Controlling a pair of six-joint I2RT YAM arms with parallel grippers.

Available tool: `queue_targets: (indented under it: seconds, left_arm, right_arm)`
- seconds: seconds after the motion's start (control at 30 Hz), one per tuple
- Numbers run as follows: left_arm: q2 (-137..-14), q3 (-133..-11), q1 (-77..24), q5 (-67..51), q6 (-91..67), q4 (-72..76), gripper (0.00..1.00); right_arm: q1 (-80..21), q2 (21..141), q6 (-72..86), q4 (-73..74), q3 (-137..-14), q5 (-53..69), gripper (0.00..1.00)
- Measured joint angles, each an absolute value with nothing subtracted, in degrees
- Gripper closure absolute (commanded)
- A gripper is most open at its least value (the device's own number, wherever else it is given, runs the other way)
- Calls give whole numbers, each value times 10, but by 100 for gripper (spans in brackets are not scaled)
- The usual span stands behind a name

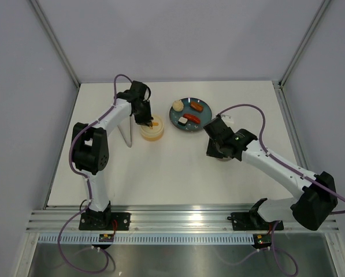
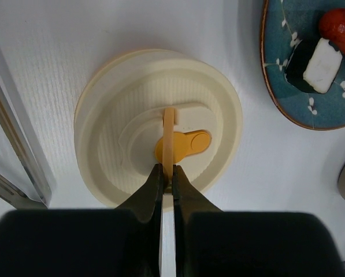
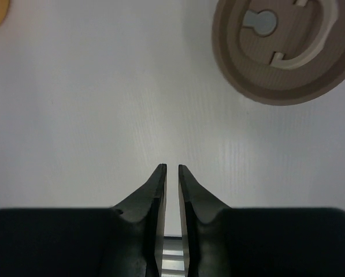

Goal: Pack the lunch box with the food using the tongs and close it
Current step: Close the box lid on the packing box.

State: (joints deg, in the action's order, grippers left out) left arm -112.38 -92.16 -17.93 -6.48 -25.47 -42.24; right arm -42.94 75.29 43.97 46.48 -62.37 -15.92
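Now left hand (image 2: 167,169) pinches strap (image 2: 169,130) atop lunch box (image 2: 117,98).

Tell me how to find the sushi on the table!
Look toward the far side of the white table for the round teal plate. A cream bun, two red sausages and the sushi lie on it. The sushi is the only white block with a black band, on the plate's side nearest the robot.

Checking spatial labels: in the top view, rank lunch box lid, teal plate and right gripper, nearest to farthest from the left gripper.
1. lunch box lid, held by the left gripper.
2. teal plate, to its right.
3. right gripper, far right.
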Motion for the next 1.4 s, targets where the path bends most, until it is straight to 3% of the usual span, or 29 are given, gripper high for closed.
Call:
queue_targets:
  seconds: [0.43,1.0,1.4]
  left_arm:
    - [-1124,-914,-176,-70,-255,-415,100]
    - [-1124,-912,-173,-77,-255,-413,100]
    - [-1117,-897,-171,-80,-255,-396,100]
  right_arm:
    - [-216,803,359,450,-647,-134,80]
    - [-209,1001,299,418,-741,-124,80]
    - [-208,931,283,444,-759,-125,78]
